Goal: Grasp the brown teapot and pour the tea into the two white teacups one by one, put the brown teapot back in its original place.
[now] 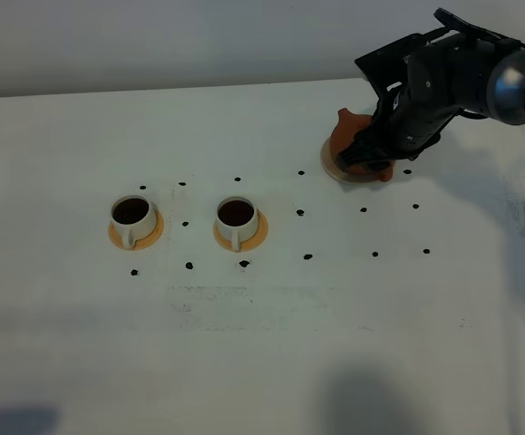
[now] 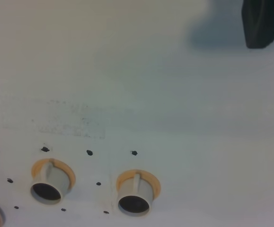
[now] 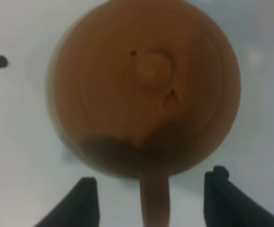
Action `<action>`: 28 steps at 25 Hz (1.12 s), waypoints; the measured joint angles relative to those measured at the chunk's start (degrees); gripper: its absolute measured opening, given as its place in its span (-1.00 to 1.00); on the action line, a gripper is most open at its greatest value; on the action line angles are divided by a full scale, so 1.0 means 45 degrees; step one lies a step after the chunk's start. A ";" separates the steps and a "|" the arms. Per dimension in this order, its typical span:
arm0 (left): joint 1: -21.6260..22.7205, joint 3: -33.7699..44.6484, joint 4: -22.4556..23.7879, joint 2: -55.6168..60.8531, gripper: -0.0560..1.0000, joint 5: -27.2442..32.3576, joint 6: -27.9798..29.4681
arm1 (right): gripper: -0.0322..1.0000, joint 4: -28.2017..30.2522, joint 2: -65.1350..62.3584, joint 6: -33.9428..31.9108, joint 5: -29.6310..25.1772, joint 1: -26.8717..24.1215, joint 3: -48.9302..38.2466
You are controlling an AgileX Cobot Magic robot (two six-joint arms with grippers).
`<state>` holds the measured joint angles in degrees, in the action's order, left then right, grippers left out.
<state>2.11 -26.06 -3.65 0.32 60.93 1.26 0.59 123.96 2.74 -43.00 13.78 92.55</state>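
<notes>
The brown teapot [image 1: 344, 132] stands upright on its pale tan coaster [image 1: 327, 161] at the back right of the table. My right gripper [image 1: 371, 156] hangs over it. In the right wrist view the lidded teapot [image 3: 144, 85] fills the frame, and its side handle [image 3: 154, 201] points between the two black fingers [image 3: 82, 203]. The right gripper [image 3: 152, 187] is open, with both fingers clear of the handle. Two white teacups [image 1: 131, 220] [image 1: 237, 223] sit on orange saucers at centre left, each holding dark tea [image 1: 131, 210]. The left wrist view shows both teacups [image 2: 49, 182] [image 2: 136, 196] and a dark fingertip [image 2: 264, 23].
Small black dots [image 1: 300, 214] are scattered over the white table [image 1: 262, 362] around the cups and teapot. The right arm [image 1: 480, 82] reaches in from the back right corner. A faint scuffed patch [image 1: 244, 304] marks the table in front of the cups.
</notes>
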 joint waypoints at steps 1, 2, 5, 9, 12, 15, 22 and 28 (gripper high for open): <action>0.0000 0.0000 0.0000 0.0000 -0.27 0.0000 0.0000 | 0.00 0.0010 -0.0125 -0.0037 -0.0043 0.0000 0.0000; 0.0000 0.0000 0.0000 0.0000 -0.27 0.0000 0.0000 | 0.00 0.0028 -0.0300 -0.0079 -0.0045 0.0000 0.0000; 0.0000 0.0000 0.0000 0.0000 -0.27 0.0000 0.0000 | 0.00 0.0057 -0.1010 -0.0164 -0.0071 0.0000 0.0000; 0.0000 0.0000 0.0000 0.0000 -0.27 0.0000 -0.0011 | 0.00 0.0096 -0.1935 -0.0207 -0.0363 0.0000 0.0000; 0.0000 0.0000 0.0000 0.0000 -0.27 0.0000 -0.0011 | 0.00 0.0265 -0.2750 -0.0224 -0.0282 0.0000 -0.0422; 0.0000 0.0000 0.0000 0.0000 -0.27 0.0000 -0.0011 | 0.00 0.0346 -0.3916 -0.0301 0.0353 0.0000 -0.1519; 0.0000 0.0000 0.0000 0.0000 -0.27 0.0000 -0.0011 | 0.00 0.0365 -0.6981 -0.0676 0.1691 0.0000 -0.4584; 0.0000 0.0000 0.0000 0.0000 -0.27 0.0000 -0.0011 | 0.00 0.0195 -1.0062 -0.0820 0.2646 0.0000 -0.7265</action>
<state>2.11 -26.06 -3.65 0.32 60.93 1.21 1.47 78.68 -0.95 -31.09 13.78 59.86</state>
